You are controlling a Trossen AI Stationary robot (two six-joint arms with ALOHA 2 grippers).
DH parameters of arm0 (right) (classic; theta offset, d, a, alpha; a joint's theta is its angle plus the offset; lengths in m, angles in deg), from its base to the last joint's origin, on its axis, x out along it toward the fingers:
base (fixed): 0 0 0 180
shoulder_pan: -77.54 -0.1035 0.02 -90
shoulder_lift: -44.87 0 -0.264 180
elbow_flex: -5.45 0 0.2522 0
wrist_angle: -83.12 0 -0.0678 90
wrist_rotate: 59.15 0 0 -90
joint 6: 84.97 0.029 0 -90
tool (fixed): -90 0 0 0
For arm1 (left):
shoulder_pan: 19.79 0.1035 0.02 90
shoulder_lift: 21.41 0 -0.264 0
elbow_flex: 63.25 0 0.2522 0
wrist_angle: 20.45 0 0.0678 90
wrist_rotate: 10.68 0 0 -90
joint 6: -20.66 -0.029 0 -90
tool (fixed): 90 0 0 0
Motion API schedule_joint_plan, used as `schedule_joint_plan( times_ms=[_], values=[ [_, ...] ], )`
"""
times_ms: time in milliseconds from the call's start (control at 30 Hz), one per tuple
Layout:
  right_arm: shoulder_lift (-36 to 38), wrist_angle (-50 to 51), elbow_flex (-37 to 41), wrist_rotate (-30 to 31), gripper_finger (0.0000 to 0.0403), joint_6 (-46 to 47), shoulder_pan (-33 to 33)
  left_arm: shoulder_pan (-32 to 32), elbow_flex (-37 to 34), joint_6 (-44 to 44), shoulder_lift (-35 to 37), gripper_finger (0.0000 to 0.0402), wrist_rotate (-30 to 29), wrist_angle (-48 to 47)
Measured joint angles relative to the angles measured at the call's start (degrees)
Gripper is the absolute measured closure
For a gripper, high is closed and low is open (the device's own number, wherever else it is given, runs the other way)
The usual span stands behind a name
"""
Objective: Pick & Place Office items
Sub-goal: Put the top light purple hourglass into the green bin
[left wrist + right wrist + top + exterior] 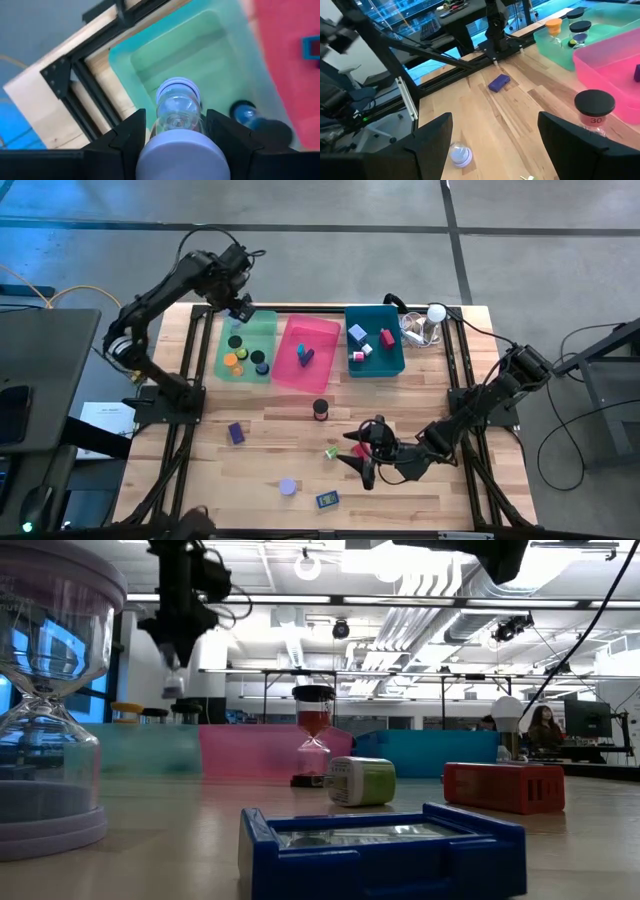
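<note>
My left gripper (240, 308) hangs over the far end of the green bin (262, 330), shut on a lavender-capped sand timer (178, 112). Orange and black timers (236, 361) stand in that bin. My right gripper (352, 452) is open and hovers above the table near a red block (361, 450) and a green block (330, 451). Standing or lying on the wood are a black-capped timer (320, 409), a purple block (236, 433), a second lavender timer (288, 487) and a blue block (327, 500). My left gripper pinches the lavender sand timer between its two fingers (131, 136), which lie against the glass body (176, 120) just past the near cap (182, 161). The fingers come from above, pointing down, with the timer lying along them. It is lifted clear above the green bin.
The pink bin (322, 330) holds purple and blue pieces; the teal bin (395, 360) holds blue, red and pink blocks. A white ball-topped clear gadget (432, 320) sits at the far right corner. Black frame rails border the table. Bare wood lies near the left front.
</note>
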Motion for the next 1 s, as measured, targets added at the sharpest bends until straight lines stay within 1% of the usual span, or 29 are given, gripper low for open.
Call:
schedule_joint_plan(
  times_ms=[167, 300, 367, 667, 767, 1000],
  values=[
    [0.0, 0.0, 0.0, 0.0, 0.0119, 0.2, 0.0, 2.1, 0.0, -0.6, -4.7, 0.0219, 0.1, 1.2],
    [0.0, 0.0, 0.0, 0.0, 0.0119, 1.2, 0.0, 2.7, -0.1, -2.6, -6.6, 0.0219, 3.3, 3.6],
    [0.0, 0.0, 0.0, 0.0, 0.0119, 1.2, 0.0, 2.8, -0.1, -2.6, -7.3, 0.0219, 3.3, 3.8],
    [0.0, 0.0, 0.0, 0.0, 0.0119, 1.2, 0.0, 5.4, -0.3, -1.0, -7.7, 0.0219, 2.9, 5.5],
    [0.0, 0.0, 0.0, -0.1, 0.0119, 1.3, 0.0, 5.7, -2.0, -1.0, -7.7, 0.0219, 2.9, 8.3],
    [0.0, 0.0, 0.0, -0.1, 0.0119, 2.7, -0.1, 6.6, -5.9, -1.5, -7.7, 0.0219, 3.4, 11.2]
  ],
)
